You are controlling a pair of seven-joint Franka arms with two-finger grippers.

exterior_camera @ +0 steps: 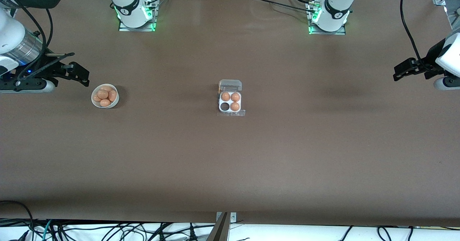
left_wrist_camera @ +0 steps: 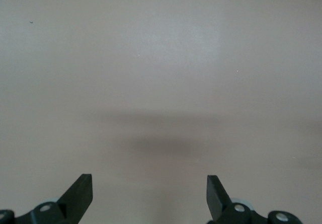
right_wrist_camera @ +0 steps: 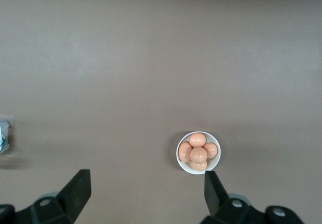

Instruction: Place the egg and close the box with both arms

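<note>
Front view gives us a brown desk (exterior_camera: 230, 162) with the box (exterior_camera: 230, 101) at its middle, lid swung open on the side toward the arm bases. Three brown eggs (exterior_camera: 230, 99) sit in its cells; the cell nearest the camera on the right arm's side is bare. Toward the right arm's end we see a white bowl (exterior_camera: 105, 96) heaped with eggs. The right claw (exterior_camera: 77, 72) hangs beside that bowl, its jaws wide. The left claw (exterior_camera: 404, 70) hangs over bare desk at the left arm's end, jaws also wide, waiting.
</note>
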